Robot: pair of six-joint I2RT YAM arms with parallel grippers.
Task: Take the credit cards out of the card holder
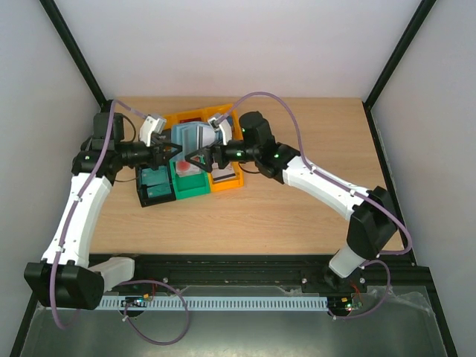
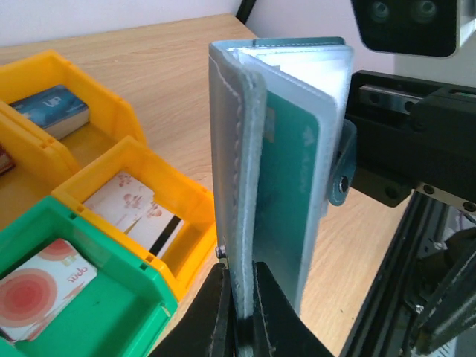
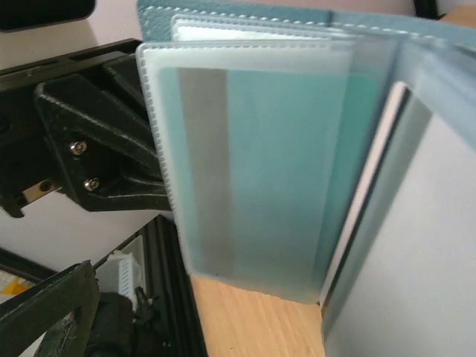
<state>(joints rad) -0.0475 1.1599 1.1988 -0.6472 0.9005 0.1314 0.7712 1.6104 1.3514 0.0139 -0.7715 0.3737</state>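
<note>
**Pinching the card holder upright over the bins**

Clamping down with my left gripper [image 2: 239, 301], I have the bottom edge of the card holder [image 2: 236, 134] squeezed between both fingers. It stands on end above the table [image 1: 297, 216], fanned open, with its closing tab [image 2: 342, 178] hanging off the far side. A teal card [image 2: 290, 223] is tucked in one of its sleeves. My right wrist camera looks straight into the clear sleeves [image 3: 253, 89], where a teal card with a grey stripe sits behind the front one.

My right gripper [image 1: 198, 158] is just beside the holder, facing my left across it. Its fingers are apart, but I cannot tell from these views whether they touch the holder.

Several cards lie loose below the holder. A white-and-red card [image 2: 44, 286] rests in the green bin [image 2: 134, 262]. A white card with a red pattern [image 2: 126, 202] rests in the near compartment of the orange bin [image 2: 178, 178], and a blue card [image 2: 52, 108] lies in the compartment behind it.
</note>
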